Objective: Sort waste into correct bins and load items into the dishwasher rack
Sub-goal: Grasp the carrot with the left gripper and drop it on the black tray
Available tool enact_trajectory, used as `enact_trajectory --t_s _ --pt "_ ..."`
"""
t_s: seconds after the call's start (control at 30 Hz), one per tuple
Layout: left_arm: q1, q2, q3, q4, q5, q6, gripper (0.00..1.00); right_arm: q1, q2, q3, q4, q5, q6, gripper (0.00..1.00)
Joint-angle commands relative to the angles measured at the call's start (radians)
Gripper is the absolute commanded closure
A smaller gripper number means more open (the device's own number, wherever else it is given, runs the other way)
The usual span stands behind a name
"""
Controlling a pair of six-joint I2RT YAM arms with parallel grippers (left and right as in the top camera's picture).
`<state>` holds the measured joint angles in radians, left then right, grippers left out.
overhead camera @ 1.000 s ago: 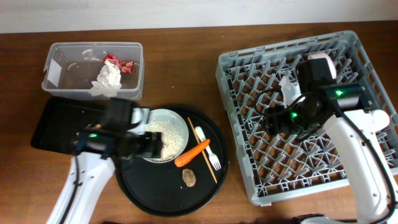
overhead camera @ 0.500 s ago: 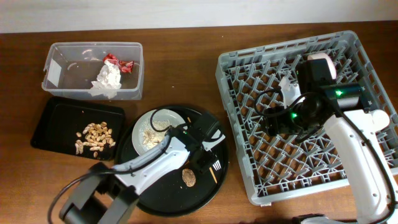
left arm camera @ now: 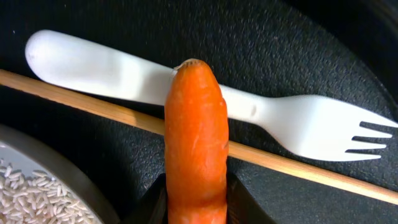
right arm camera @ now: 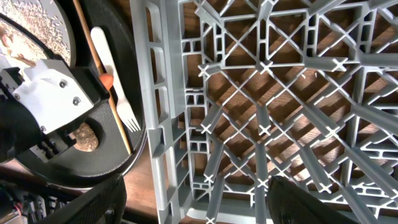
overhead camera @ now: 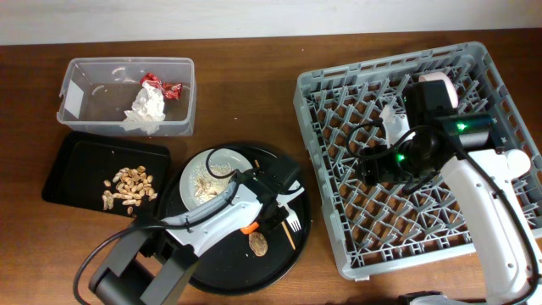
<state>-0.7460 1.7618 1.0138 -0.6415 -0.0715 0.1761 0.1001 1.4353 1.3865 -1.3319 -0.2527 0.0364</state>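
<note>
In the left wrist view my left gripper [left arm camera: 196,200] is shut on the orange carrot [left arm camera: 196,137], one jaw pressed against each side. The carrot's tip lies over the white fork [left arm camera: 298,124] and a wooden chopstick [left arm camera: 106,109] on the round black tray [overhead camera: 288,250]. From overhead the left gripper [overhead camera: 258,222] hides most of the carrot [overhead camera: 248,227]. Left of it sits the pale plate [overhead camera: 207,180] with rice. A brown lump [overhead camera: 257,242] lies just below the gripper. My right gripper [right arm camera: 196,199] hangs open and empty over the grey dishwasher rack [right arm camera: 261,93].
The clear tub [overhead camera: 85,102] at the back left holds a white napkin [overhead camera: 146,108] and a red wrapper [overhead camera: 161,85]. The shallow black tray [overhead camera: 76,161] holds beige scraps [overhead camera: 131,186]. A pink bowl [overhead camera: 436,80] sits at the far side of the rack [overhead camera: 322,212].
My left gripper moved right from the plate's left side to the carrot and closed on it. The right arm has not moved.
</note>
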Motion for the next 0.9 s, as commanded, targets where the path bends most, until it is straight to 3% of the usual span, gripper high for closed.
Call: enact_trajectory --t_s 0.0,0.1,0.2,0.4,0.6,0.77,0.87 --pt "-0.004 0.013 0.150 -0.158 -0.047 0.002 0.99 0.005 -0.008 -0.003 -0.004 0.002 -0.010 0.24" --pt "0.003 -0.017 0.309 -0.309 -0.136 -0.006 0.99 0.005 -0.008 -0.003 -0.006 0.002 -0.010 0.23" --pt "0.100 -0.082 0.319 -0.316 -0.143 -0.072 0.99 0.005 -0.008 -0.003 -0.012 0.013 -0.010 0.23" --pt "0.626 -0.132 0.319 -0.339 -0.071 -0.180 0.99 0.005 -0.008 -0.003 -0.019 0.032 -0.010 0.23" --pt "1.087 -0.125 0.314 -0.325 -0.019 -0.450 0.99 0.005 -0.008 -0.003 -0.019 0.032 -0.010 0.23" --pt "1.207 -0.064 0.313 -0.271 -0.018 -0.592 0.99 0.005 -0.008 -0.003 -0.019 0.032 -0.010 0.23" --pt "1.214 0.002 0.313 -0.208 -0.021 -0.599 0.99 0.005 -0.008 -0.003 -0.019 0.032 -0.010 0.23"
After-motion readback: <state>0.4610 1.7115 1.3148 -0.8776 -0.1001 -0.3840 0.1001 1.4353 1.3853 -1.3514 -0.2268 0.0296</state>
